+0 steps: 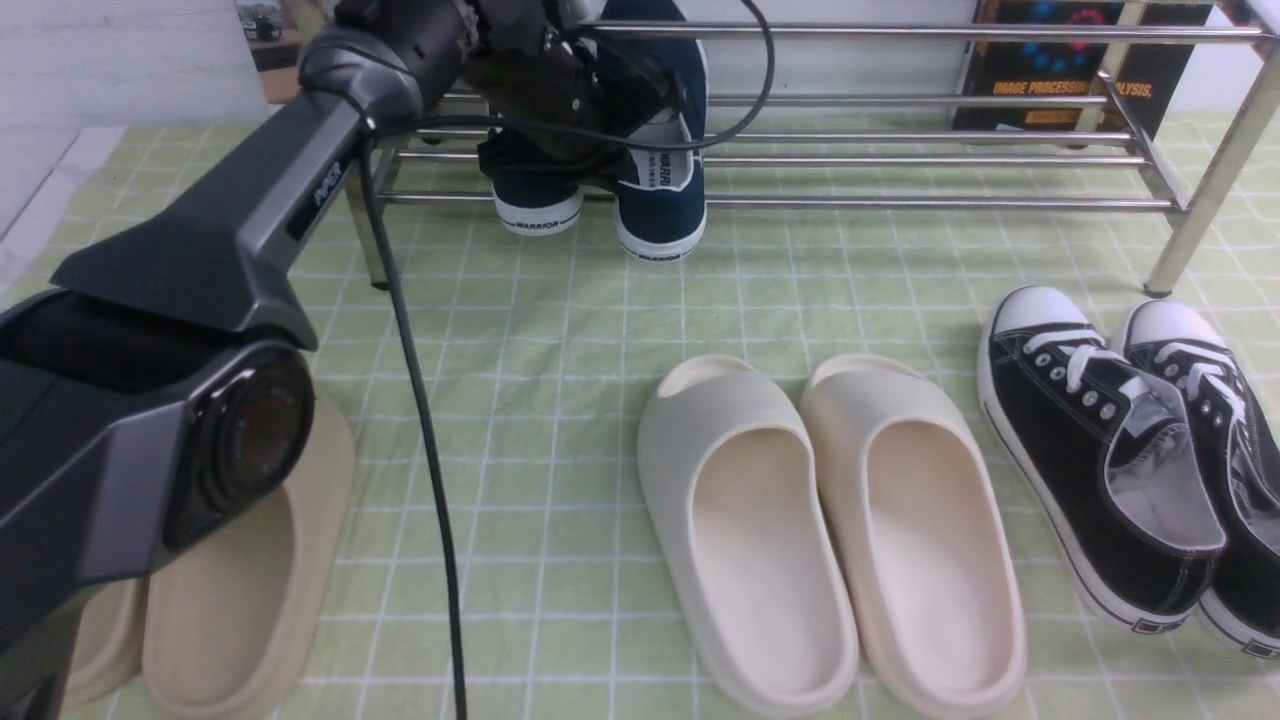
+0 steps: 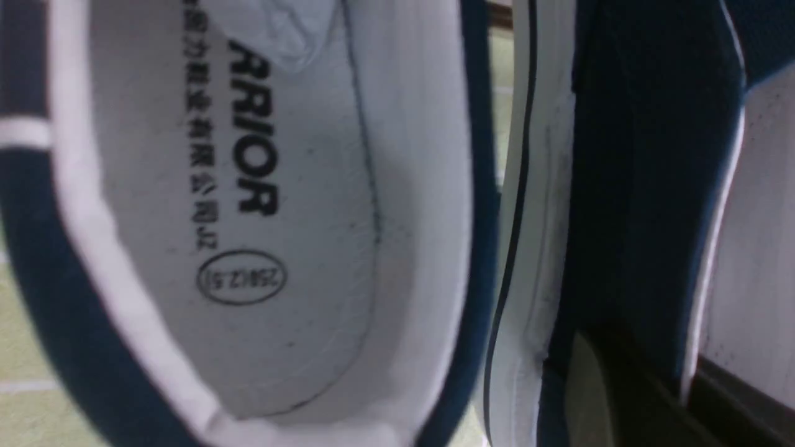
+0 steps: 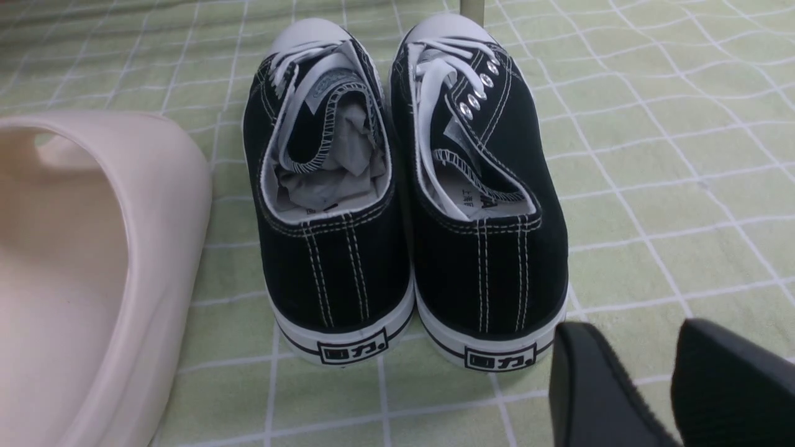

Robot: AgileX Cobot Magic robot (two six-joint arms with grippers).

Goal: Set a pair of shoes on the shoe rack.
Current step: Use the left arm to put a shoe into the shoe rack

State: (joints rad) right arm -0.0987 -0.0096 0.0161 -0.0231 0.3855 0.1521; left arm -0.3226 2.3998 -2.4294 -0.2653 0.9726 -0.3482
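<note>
At the left end of the shoe rack (image 1: 900,203), the left gripper (image 1: 590,130) is clamped tight on the right one of the pair of shoes (image 1: 660,190), which tilt toes-up across its lower bars, long axes front-to-back, heels overhanging its front edge
</note>
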